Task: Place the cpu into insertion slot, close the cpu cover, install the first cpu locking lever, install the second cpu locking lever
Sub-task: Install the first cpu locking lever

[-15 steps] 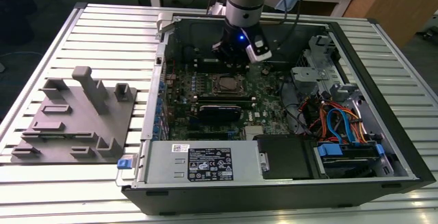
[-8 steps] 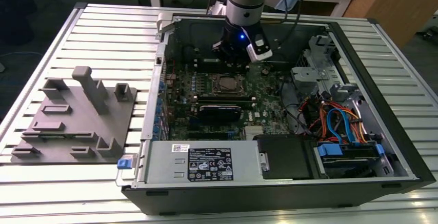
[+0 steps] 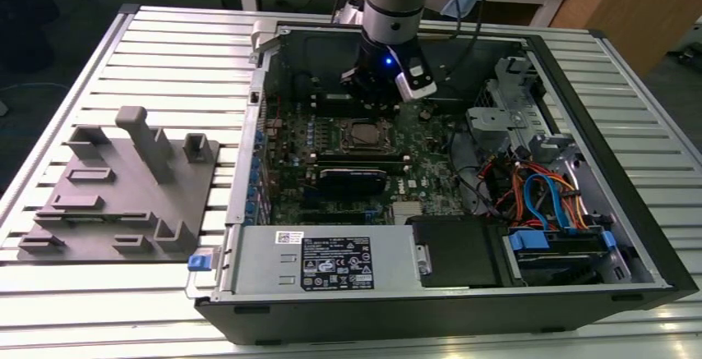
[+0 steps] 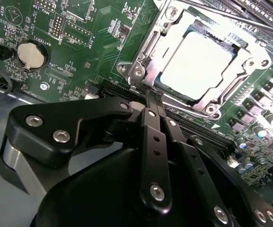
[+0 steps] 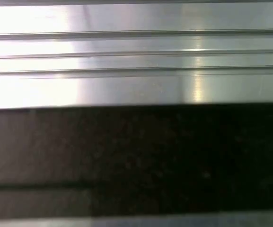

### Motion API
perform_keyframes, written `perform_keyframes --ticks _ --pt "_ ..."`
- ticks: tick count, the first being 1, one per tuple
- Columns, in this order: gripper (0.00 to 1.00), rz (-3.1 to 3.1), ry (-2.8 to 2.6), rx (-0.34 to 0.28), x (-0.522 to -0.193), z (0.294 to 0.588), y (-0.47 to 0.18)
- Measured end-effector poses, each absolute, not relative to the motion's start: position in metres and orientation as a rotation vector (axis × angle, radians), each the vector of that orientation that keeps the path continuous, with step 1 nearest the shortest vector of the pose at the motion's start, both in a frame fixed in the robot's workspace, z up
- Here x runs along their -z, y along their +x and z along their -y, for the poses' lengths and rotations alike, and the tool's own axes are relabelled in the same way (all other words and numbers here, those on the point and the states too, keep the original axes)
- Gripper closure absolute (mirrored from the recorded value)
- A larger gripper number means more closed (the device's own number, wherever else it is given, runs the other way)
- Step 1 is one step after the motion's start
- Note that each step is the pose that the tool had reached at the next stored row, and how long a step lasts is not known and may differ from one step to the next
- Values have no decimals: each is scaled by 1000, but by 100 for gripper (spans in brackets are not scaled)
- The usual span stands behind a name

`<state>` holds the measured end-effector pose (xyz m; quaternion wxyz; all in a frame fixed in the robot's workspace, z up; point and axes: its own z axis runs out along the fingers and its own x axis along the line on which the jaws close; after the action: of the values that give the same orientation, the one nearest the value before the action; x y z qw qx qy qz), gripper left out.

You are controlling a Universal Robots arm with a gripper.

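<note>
The cpu (image 4: 200, 64) lies in the slot (image 4: 167, 87) under the closed cover (image 4: 148, 52), mid-board (image 4: 79, 42) in the case (image 3: 614, 293). The hand (image 4: 148, 92), fingers together on nothing, tips at the cover's corner.

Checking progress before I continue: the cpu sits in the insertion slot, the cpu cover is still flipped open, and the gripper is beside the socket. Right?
Not quite. In the second wrist view the cpu cover lies closed over the cpu, framing it. The cpu is seated, and the gripper is beside the socket.
</note>
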<state>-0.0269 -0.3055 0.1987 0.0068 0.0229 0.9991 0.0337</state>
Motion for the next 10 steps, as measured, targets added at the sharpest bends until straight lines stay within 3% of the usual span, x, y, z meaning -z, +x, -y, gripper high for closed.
perform_keyframes --ticks 10 --pt "89 -3126 71 -92 -200 305 -27"
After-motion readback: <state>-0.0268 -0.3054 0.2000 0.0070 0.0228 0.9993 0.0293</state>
